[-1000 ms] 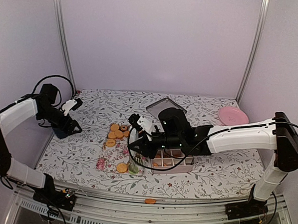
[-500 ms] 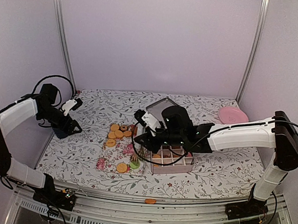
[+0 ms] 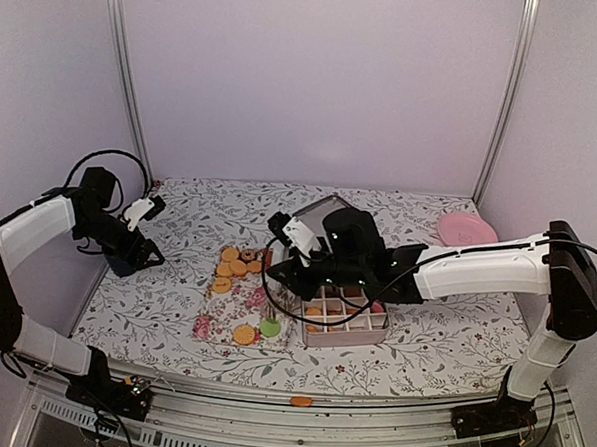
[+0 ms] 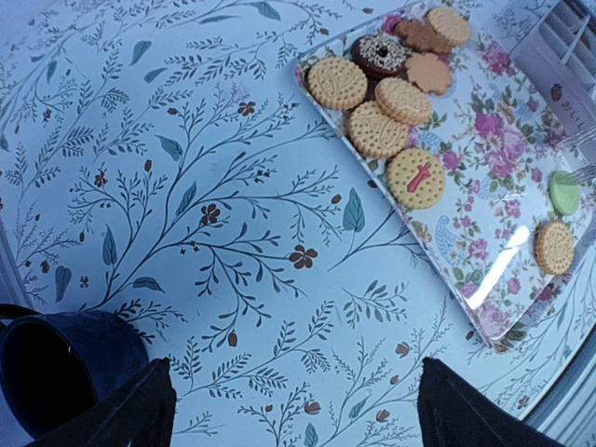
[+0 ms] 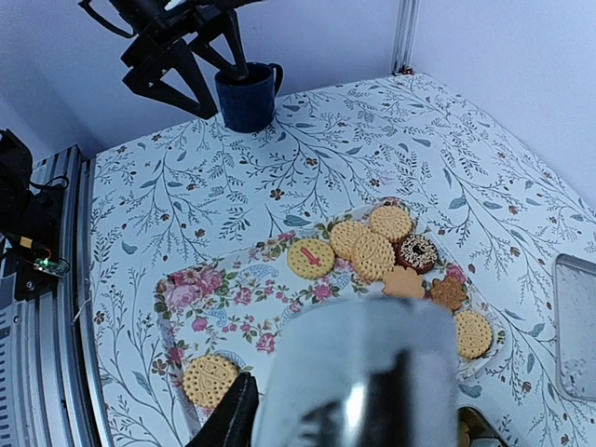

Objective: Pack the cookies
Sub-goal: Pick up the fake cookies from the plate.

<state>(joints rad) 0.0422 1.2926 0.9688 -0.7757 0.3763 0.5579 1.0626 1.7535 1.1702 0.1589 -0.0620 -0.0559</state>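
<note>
Working over a leaf-printed surface, with everything of the task gathering near its middle. Noting the right arm stretching in from the right and lying over the far left corner of a pink gridded box. Noting the left arm hanging at the far left, well apart from the work. Finding a rose-printed tray just beside the box on its left. Passing over a metal lid beyond the box, a pink plate at the far right and a dark mug at the far left.

Holding the left claw wide open and empty over bare surface beside the mug. Closing the right claw partway on a shiny metal tool, too blurred there for naming, though showing thin tines in the left wrist view.

Finding most of the cookies on the tray, bunching at its far end, with a golden one and a green cookie at its near end. Counting a few more in the box compartments and one stray on the near rail.

Probably going for the green cookie with the tool. Calling next for seating the tool firmly on it, lifting clear of the tray rim, then swinging right and releasing over an unfilled compartment.
</note>
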